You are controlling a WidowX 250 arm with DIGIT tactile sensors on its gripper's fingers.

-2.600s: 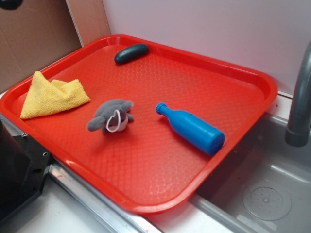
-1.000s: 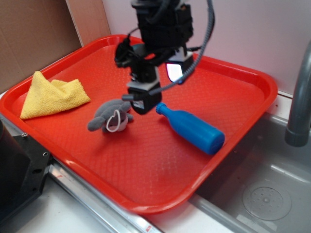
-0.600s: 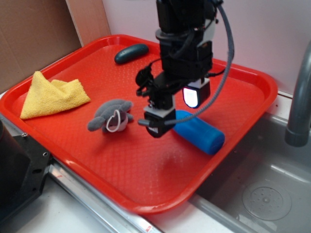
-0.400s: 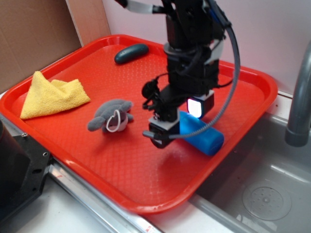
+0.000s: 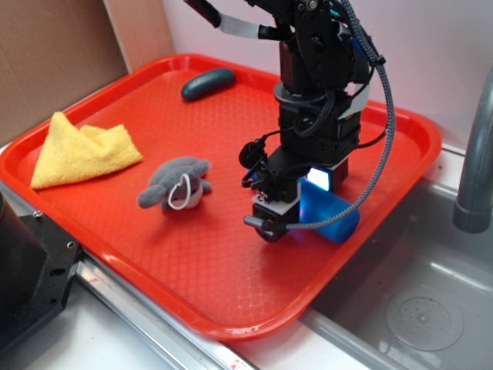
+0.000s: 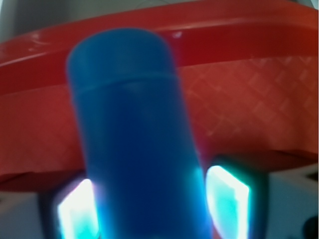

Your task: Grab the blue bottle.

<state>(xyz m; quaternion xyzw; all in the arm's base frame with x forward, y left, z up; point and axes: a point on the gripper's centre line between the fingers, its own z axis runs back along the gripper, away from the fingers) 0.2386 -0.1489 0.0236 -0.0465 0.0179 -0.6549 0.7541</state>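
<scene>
The blue bottle [image 5: 333, 216] lies on its side on the right part of the red tray [image 5: 115, 223], mostly hidden behind the arm. My gripper [image 5: 296, 206] is lowered over the bottle's body, one finger on each side. In the wrist view the bottle [image 6: 129, 124] fills the middle and runs away towards the tray's rim [image 6: 239, 30]. The glowing pads [image 6: 227, 199] stand on either side of it; the left one sits at its edge, and a narrow gap shows at the right one. The jaws are open around the bottle.
A grey plush [image 5: 176, 183] lies at the tray's middle left, a yellow cloth [image 5: 81, 150] at far left, a dark teal oval object [image 5: 208, 83] at the back. A sink [image 5: 416, 308] and grey faucet [image 5: 474, 177] are right of the tray. A black box [image 5: 27, 270] stands front left.
The arm came into view and moved right and down from beside the plush to the bottle. The gripper now straddles the bottle's body. The bottle has not moved.
</scene>
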